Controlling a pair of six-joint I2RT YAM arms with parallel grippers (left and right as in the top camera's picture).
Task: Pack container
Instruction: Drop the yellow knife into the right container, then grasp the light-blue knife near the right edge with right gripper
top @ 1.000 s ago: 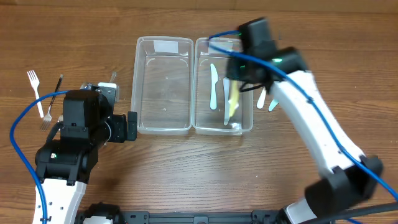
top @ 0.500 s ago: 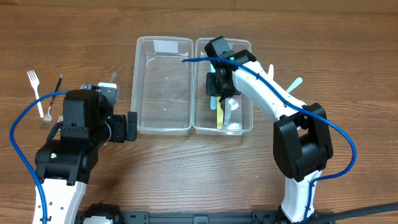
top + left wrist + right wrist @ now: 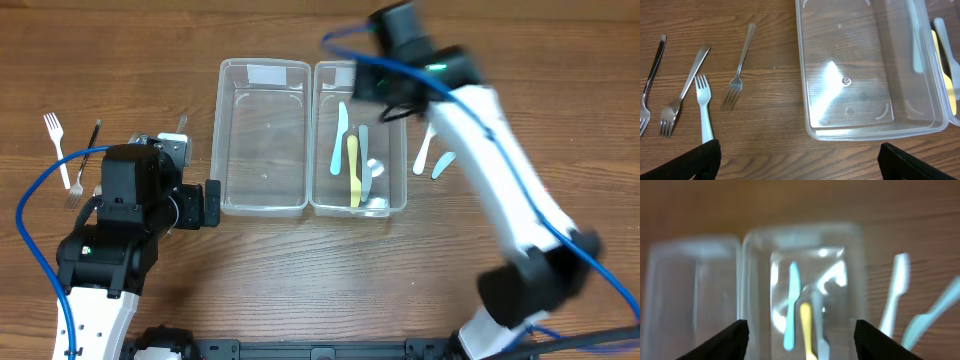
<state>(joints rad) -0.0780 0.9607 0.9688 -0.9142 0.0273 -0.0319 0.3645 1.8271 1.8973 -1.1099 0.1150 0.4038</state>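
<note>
Two tubs: clear plastic, side by side on the bench, long walls touching. Called left tub and right tub below.
Right hand: released, fingers spread wide with nothing between them. Wrist view is motion-blurred.
Right hand position: up over the far end of the right tub, so the tub floor sits below and ahead of it.
Right tub contents: light blue knife, yellow knife and grey knife, all lengthwise, beneath the right hand. Yellow one lies between the other two. Something pale sits at the near end, too unclear to name.
Loose knives: white knife and pale blue knife on the bench just outside the right tub, off to the right hand's right, close together.
Left hand: released, fingers at full spread, gripping nothing, well above the bench.
Left tub vs left hand: ahead and to its right, near end wall just beyond the fingertips.
Forks: five on the bench, ahead-left of the left hand, tines pointing back at it except on the white ones, which point away.
Fork order, outermost to tub side: white fork, black-handled fork, metal fork, second white fork, second metal fork.
Fork spacing: second metal fork is nearest the left tub, clear of its wall.
</note>
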